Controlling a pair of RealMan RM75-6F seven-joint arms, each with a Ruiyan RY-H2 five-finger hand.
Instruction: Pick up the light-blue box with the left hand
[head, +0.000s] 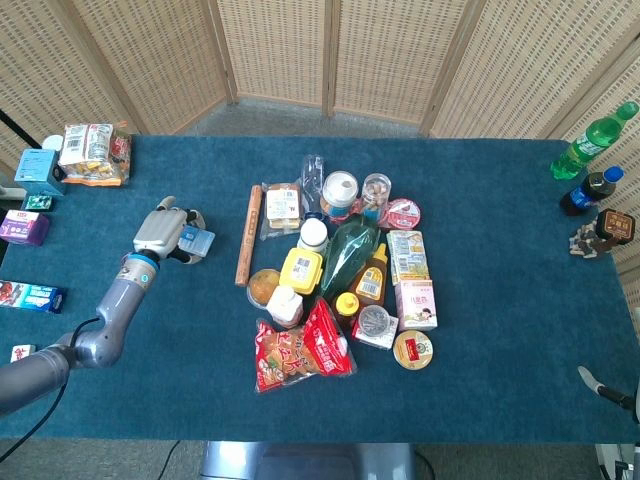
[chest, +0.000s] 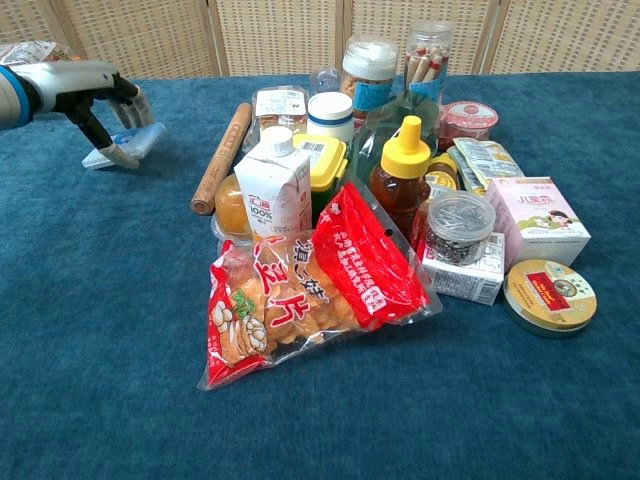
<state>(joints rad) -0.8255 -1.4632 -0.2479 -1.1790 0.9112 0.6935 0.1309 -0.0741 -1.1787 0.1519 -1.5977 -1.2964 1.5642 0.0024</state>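
Observation:
The light-blue box (head: 194, 241) is a small flat pack lying left of the grocery pile. My left hand (head: 162, 230) is over its left part, fingers curled around it. In the chest view the left hand (chest: 92, 92) grips the box (chest: 138, 142) between thumb and fingers. The box is tilted there, its near end low by the cloth and its far end raised under the fingers. Of my right hand only a small grey tip (head: 597, 386) shows at the bottom right edge of the head view, too little to tell its state.
A wooden rolling pin (head: 247, 234) lies just right of the box. Beyond it is a dense pile of bottles, jars, boxes and a red snack bag (head: 300, 350). Small boxes and a snack pack (head: 92, 152) line the table's left edge. Bottles (head: 592, 140) stand far right.

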